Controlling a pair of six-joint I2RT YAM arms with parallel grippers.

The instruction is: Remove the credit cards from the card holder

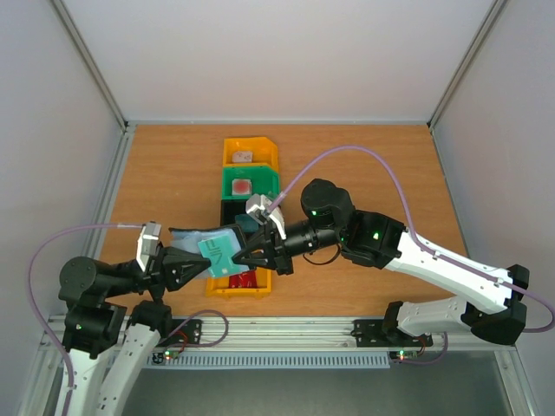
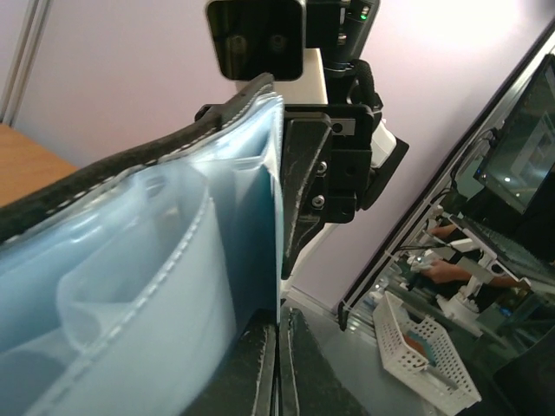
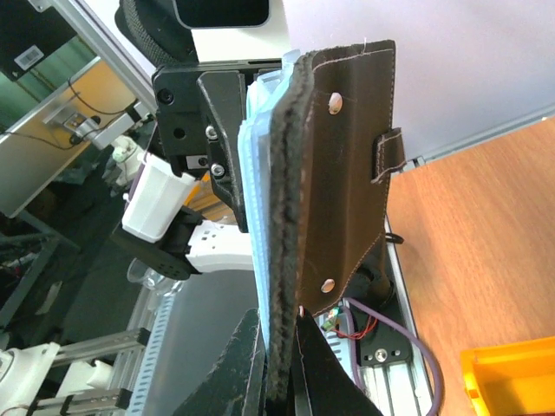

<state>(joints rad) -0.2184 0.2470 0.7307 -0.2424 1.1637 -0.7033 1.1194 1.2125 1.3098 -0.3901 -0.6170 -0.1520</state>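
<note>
1. The left gripper [image 2: 277, 368] is pinched tight on the teal card [image 1: 217, 254] (just its thin edge).
2. The right gripper [image 3: 277, 368] is pinched tight on the black card holder [image 3: 334, 173].
3. The card holder hangs in the air between them, above a yellow bin [image 1: 221, 287].

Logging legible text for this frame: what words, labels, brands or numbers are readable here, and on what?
No text can be read in any view.
On the teal card: pale marks, too small to read.
On the sticker in the right wrist view's background: barcode-like print, too blurred to read.
On the card holder: no lettering shows.
</note>
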